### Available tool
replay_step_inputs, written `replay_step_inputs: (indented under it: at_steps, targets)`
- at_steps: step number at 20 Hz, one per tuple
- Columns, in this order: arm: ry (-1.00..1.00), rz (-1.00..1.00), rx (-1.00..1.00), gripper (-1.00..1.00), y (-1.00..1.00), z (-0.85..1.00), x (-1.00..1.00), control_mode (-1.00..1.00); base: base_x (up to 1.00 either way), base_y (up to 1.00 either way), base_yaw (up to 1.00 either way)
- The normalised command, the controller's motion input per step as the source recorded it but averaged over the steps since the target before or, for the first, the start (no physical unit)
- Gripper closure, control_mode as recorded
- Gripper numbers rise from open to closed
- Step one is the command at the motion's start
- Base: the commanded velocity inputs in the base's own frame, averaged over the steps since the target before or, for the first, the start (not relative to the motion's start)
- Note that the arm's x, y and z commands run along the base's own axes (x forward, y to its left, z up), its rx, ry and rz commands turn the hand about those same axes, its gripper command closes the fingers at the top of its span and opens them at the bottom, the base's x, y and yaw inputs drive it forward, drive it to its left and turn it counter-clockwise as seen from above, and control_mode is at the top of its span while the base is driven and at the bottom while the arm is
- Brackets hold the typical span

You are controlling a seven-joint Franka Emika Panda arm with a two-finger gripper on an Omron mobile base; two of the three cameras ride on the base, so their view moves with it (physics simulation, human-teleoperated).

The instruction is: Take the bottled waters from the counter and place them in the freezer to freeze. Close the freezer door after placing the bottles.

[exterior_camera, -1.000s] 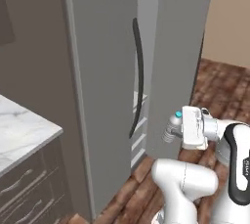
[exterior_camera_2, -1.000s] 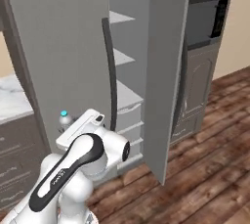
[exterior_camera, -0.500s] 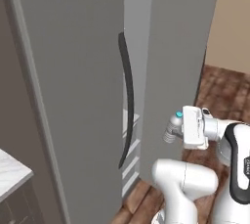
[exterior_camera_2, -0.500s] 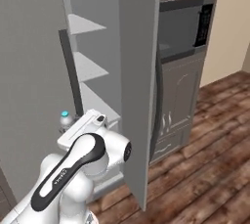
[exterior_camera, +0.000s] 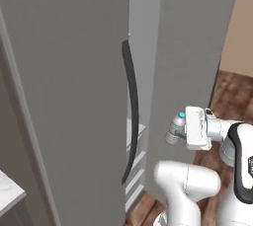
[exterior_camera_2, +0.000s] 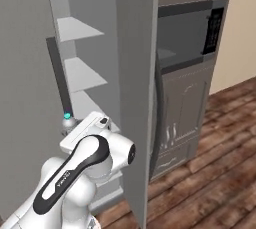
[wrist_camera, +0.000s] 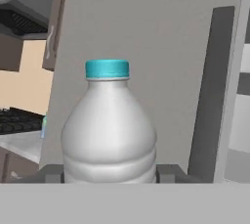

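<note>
I am grasping the clear greyish water bottle [wrist_camera: 109, 135] in my pincer [wrist_camera: 109, 173], its 2 dark fingertips [wrist_camera: 168, 172] pressed against the bottle's lower sides. The bottle stands upright in my grip, its teal-green cap [wrist_camera: 107, 69] on top. In the left base view the bottle [exterior_camera: 174, 130] sticks out to the left of my white hand [exterior_camera: 197, 128], just in front of the edge of the freezer's open grey door [exterior_camera: 192, 57]. In the right base view I see the cap [exterior_camera_2: 67, 116] as a small teal dot above my hand [exterior_camera_2: 86, 131], close to the white shelves [exterior_camera_2: 80, 28] inside the freezer.

The freezer [exterior_camera: 69, 96] stands open: 1 door is swung toward me, and its long dark vertical handle [exterior_camera: 131, 116] curves down the near left panel. Through the gap between the panels I see the white interior and shelf edges [exterior_camera: 136, 136].

To the right of the freezer sits a built-in microwave [exterior_camera_2: 192, 30] above grey-brown cabinet doors [exterior_camera_2: 182, 113]. The floor is reddish-brown wood plank [exterior_camera_2: 215, 163]. A corner of the white marble counter [exterior_camera: 10, 193] shows at the near left. In the hand view, a small blue thing [wrist_camera: 44, 126] shows far off on the left, too small to tell what it is.
</note>
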Motion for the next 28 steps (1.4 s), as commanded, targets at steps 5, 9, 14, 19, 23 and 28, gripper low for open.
replay_step_inputs:
  at_steps: [5,9,14,19,23,28]
  targets:
    - [0.0,0.0,0.0,1.0,0.0,0.0,0.0,1.0,0.37,-0.33,0.18]
    - [0.0,0.0,0.0,1.0,0.0,0.0,0.0,1.0,0.17,-0.12,0.24]
    - [0.0,0.0,0.0,1.0,0.0,0.0,0.0,1.0,0.03,-0.03,0.25]
    - [0.0,0.0,0.0,1.0,0.0,0.0,0.0,1.0,0.01,-0.33,0.23]
    - [0.0,0.0,0.0,1.0,0.0,0.0,0.0,1.0,0.01,-0.19,0.15]
    - [0.0,0.0,0.0,1.0,0.0,0.0,0.0,1.0,0.0,0.0,0.23]
